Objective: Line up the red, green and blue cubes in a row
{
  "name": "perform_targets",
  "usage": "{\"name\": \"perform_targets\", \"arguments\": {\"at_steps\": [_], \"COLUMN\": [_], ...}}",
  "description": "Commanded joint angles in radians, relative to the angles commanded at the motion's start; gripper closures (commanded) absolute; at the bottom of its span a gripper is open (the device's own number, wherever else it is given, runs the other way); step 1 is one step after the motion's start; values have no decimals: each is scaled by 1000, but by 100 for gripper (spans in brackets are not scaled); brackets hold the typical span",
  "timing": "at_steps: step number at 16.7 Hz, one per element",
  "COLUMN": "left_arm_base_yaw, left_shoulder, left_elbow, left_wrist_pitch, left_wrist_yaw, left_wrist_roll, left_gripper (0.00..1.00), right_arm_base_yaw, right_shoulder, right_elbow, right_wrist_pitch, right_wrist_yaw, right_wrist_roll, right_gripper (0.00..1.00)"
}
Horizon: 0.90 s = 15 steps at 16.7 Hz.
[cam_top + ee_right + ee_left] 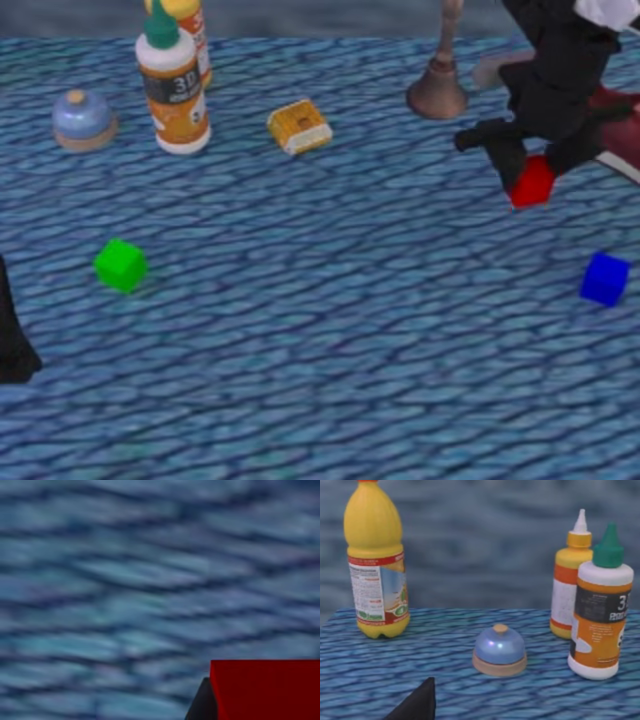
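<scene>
Now the red cube (533, 182) sits clamped in the right tool (531, 166), near the brown bell (438, 90) at the back right of the counter (330, 330); the blue cube (605, 279) lies near the red cube, closer to the front; the green cube (121, 265) lies far off to the left, in front of the glue bottle (173, 88); the left tool (14, 345) waits at the left edge, and I cannot tell if it is apart or together.

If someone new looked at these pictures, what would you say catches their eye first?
Probably the right gripper at the table's right, closed around the red cube. Next, the green cube sitting alone at left and the blue cube near the right edge, the three far from forming a row.
</scene>
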Motion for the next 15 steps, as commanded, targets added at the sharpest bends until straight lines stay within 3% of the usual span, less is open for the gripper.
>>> {"name": "perform_targets", "arguments": {"at_steps": [7, 10, 15], "left_arm_base_yaw": [0, 0, 0], "left_shoulder": [0, 0, 0], "left_elbow": [0, 0, 0], "left_wrist_pitch": [0, 0, 0], "left_wrist_yaw": [0, 0, 0], "left_wrist_roll": [0, 0, 0], "left_gripper": [0, 0, 0], "right_arm_base_yaw": [27, 124, 358], "right_shoulder": [27, 105, 281], "right_elbow": [42, 175, 560], "right_wrist_pitch": [-30, -109, -296], "right_wrist_yaw": [1, 7, 18], "right_wrist_roll": [37, 163, 511], "right_gripper": [100, 100, 100]}}
